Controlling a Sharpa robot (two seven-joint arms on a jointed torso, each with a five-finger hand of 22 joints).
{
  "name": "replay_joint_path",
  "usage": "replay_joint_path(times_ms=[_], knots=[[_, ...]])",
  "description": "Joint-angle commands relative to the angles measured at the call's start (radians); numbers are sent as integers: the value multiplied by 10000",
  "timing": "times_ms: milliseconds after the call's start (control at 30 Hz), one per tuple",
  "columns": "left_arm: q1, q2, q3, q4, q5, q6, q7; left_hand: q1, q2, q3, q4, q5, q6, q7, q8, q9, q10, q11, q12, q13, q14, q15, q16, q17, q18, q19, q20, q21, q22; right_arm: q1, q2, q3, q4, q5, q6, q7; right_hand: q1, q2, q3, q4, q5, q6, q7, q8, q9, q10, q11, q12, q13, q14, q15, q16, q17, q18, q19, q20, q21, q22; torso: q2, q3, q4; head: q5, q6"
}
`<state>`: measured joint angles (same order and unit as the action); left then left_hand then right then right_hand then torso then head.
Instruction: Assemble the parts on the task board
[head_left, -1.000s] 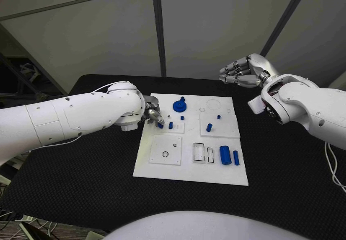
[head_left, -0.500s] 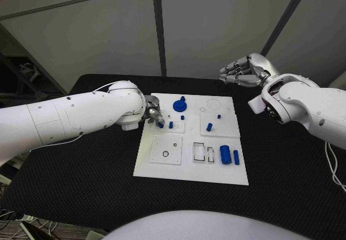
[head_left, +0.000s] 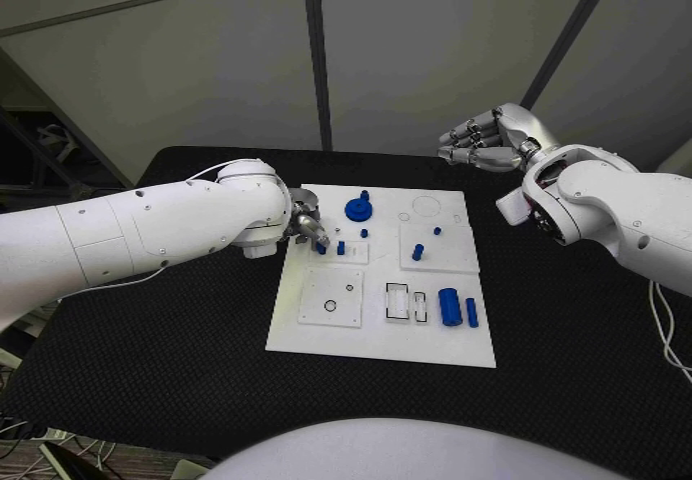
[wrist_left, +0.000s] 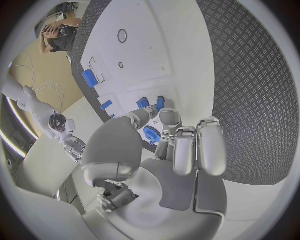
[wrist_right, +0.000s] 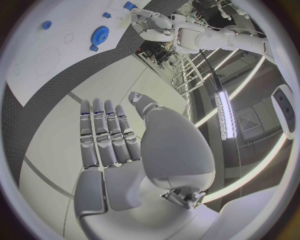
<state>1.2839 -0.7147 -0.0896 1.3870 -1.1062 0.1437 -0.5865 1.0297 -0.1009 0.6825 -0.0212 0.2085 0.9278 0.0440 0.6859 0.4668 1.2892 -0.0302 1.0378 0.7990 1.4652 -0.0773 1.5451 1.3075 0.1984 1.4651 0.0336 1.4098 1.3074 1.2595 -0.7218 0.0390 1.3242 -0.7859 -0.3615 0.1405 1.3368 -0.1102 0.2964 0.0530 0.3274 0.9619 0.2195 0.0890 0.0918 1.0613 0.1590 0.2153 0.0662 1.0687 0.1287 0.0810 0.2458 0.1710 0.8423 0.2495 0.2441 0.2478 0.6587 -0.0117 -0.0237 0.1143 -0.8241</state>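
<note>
Over the task board's (head_left: 329, 340) left edge, the left hand (head_left: 306, 226) pinches a small blue peg (head_left: 320, 250); the right hand (head_left: 483, 140) hovers open, empty.

The head camera looks down on the task board (head_left: 382, 335); both wrist cameras, behind their fingers, seemingly share it.

The left hand (head_left: 306, 228) holds the small blue part (head_left: 320, 249) by its fingertips; its big white arm doesn't cover it. The tiny blue pegs (head_left: 437, 233) on the task board (head_left: 378, 347) are too small for us to tell their shape.
</note>
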Motion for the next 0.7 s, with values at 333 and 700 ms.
replay_joint_path(times_ms=[333,700], knots=[[-65,39,-75,-123,-2,263,-155,-567,14,-578,60,-428,154,-117,92,88,111,-48,94,101,989,-83,26,2452,-1544,272,-76,88,781,19,-32,6,39,-19,56,35,-29,50,-70,10,43,7,39,-44,14,8,24,13,-9,39,29,-65,-15,123,96,-3,-59,-29,3,1,8,-27,4],[-65,65,-76,-238,-1,214,-215,-933,91,-1865,640,-579,321,-131,7,78,109,-53,147,202,990,-94,28,2455,-1555,292,-84,118,848,20,-61,6,62,-19,73,9,-34,47,-81,15,37,6,40,-45,14,7,25,15,-9,41,29,-67,-16,123,104,-4,-69,-38,6,3,-2,-23,-7]])
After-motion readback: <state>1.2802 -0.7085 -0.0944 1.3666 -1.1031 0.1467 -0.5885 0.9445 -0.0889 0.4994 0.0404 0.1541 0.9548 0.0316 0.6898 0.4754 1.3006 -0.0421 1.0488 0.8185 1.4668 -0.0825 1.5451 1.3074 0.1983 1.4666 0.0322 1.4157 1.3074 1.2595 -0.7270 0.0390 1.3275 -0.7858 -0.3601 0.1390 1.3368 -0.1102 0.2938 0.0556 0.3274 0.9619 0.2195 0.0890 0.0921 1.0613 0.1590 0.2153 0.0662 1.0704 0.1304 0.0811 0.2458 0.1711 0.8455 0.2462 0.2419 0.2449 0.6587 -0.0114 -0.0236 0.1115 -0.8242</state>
